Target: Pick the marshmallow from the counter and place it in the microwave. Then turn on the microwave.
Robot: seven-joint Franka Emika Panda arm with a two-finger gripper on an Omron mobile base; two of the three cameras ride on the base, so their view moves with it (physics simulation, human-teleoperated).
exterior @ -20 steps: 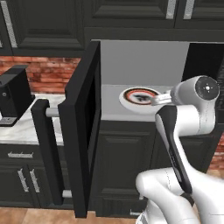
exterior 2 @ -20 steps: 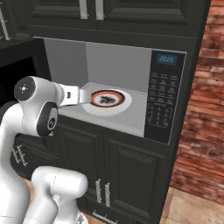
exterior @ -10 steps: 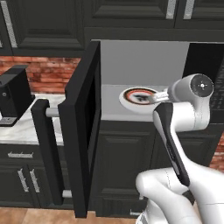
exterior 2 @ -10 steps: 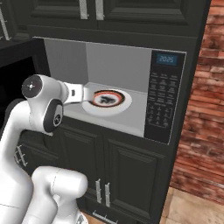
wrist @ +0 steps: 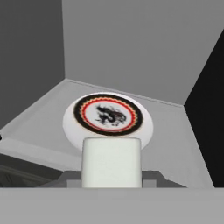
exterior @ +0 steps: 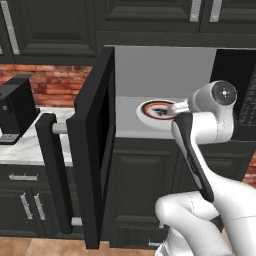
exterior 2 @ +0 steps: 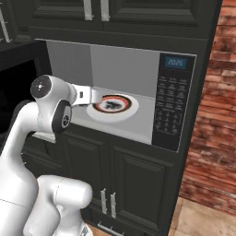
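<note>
The marshmallow point(wrist: 111, 157), a whitish cube, sits between my gripper's point(wrist: 111, 177) two fingertips in the hand view; the gripper is shut on it. Beyond it lies the red-ringed white plate point(wrist: 107, 114) on the grey floor of the microwave point(wrist: 131, 52). In the left base view the gripper point(exterior: 173, 107) reaches into the microwave's opening just above the near edge of the plate point(exterior: 156, 110). The right base view shows the gripper point(exterior 2: 97, 97) at the left rim of the plate point(exterior 2: 114, 106). The microwave door point(exterior: 95, 145) stands swung wide open to the left.
The open door's black bar handle point(exterior: 54, 170) juts out over the white marble counter point(exterior: 25, 147). A black coffee machine point(exterior: 17, 110) stands on that counter. The keypad point(exterior 2: 168, 108) is on the microwave's right side. Dark cabinets lie above and below.
The arm's wrist has shifted a little toward the microwave opening and slightly upward, carrying the marshmallow with it. The door and plate have not moved.
</note>
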